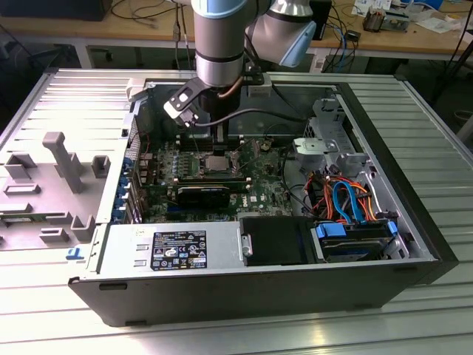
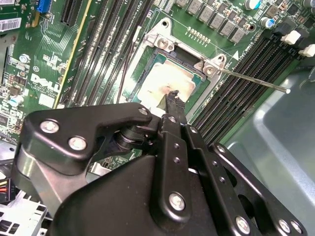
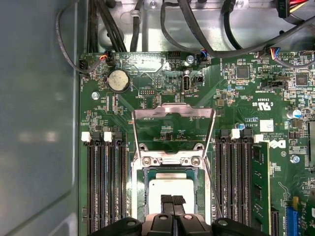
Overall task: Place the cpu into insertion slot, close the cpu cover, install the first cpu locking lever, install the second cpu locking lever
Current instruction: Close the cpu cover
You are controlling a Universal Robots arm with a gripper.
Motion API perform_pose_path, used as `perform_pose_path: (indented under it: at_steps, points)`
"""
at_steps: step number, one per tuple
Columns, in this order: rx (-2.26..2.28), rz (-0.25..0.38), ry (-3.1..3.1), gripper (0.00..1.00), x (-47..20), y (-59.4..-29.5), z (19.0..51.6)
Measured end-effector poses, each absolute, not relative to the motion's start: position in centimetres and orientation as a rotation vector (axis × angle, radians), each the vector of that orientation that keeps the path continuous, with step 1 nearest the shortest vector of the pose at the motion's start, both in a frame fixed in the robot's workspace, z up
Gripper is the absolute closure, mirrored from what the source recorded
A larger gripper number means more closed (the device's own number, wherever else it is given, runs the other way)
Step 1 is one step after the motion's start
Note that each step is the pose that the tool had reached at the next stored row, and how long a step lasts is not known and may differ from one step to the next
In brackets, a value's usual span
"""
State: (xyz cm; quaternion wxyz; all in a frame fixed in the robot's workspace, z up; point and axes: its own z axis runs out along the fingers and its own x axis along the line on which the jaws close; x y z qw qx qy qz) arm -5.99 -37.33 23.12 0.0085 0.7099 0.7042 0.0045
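**Chip seated, cover standing open**

The gripper (image 3: pixel 172 201) hangs directly over the socket with its jaws pressed together, gripping nothing. Its tips sit on or just above the cpu (image 3: pixel 172 186). The cpu lies flat inside the insertion slot (image 3: pixel 138 191), which in the exterior view is a little left of centre frame, beneath the arm.

I judge the chip light, rigid and slick on its metal top, with delicate contacts under it. It is best taken by opposite edges and never pushed off-centre.

Just beyond, the cpu cover (image 3: pixel 173 110) stands up on its hinge, open. It looks like thin, stiff, springy sheet, best pressed at its free bar. A thin locking lever (image 2: pixel 253 80) juts out beside the socket, unlatched. It is likely springy and easy to slip off.

Memory slots (image 3: pixel 106 187) flank the socket closely on both sides and leave little room around it. Farther off are a coin battery (image 3: pixel 118 80) and dark cables (image 3: pixel 104 24). At the lower right of the exterior view sits a drive bay (image 1: pixel 355 240).
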Motion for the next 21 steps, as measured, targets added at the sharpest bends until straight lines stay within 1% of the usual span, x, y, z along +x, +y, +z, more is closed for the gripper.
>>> perform_pose_path:
  at_steps: [21]
  points:
    - [2.218, 0.013, 2.201, 0.89, -5.99, -37.35, 23.62]
